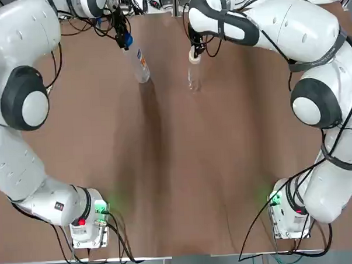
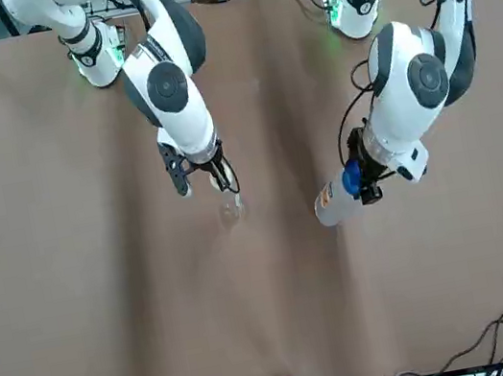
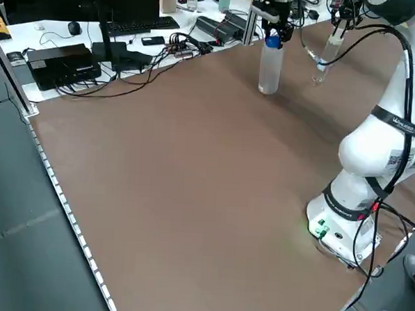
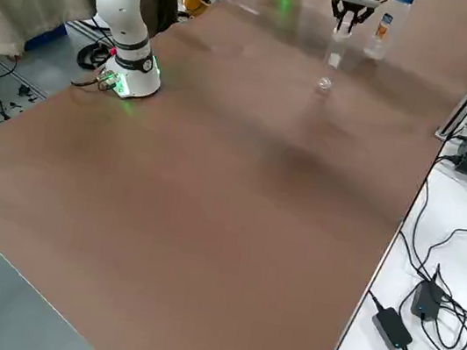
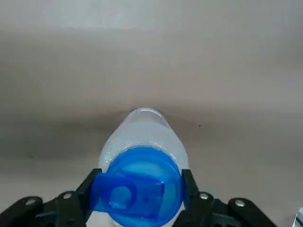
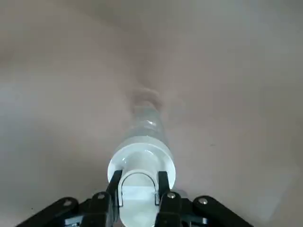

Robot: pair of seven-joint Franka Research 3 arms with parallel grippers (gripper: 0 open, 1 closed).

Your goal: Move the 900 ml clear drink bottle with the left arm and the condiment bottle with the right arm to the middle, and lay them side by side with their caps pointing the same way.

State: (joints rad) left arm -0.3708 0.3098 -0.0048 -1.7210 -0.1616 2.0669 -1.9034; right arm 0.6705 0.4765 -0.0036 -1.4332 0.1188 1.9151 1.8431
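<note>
The clear drink bottle [image 1: 141, 68] with a blue cap [image 5: 137, 187] stands upright at the far side of the table, left of centre. My left gripper [image 1: 124, 39] is shut on its cap, one finger on each side [image 5: 84, 189]. To its right, the clear condiment bottle [image 1: 194, 75] with a white cap [image 6: 141, 166] is also upright, and my right gripper [image 1: 195, 54] is shut on its top. In the front view the drink bottle [image 2: 330, 203] and condiment bottle [image 2: 231, 207] are a short gap apart. I cannot tell if their bases touch the table.
The brown table [image 1: 177, 167] stretches bare toward the arm bases [image 1: 86, 223] [image 1: 290, 212]. Beyond the far edge, cables, a keyboard and electronics [image 3: 95, 48] lie on a white bench, and a metal post [image 3: 255, 19] stands there.
</note>
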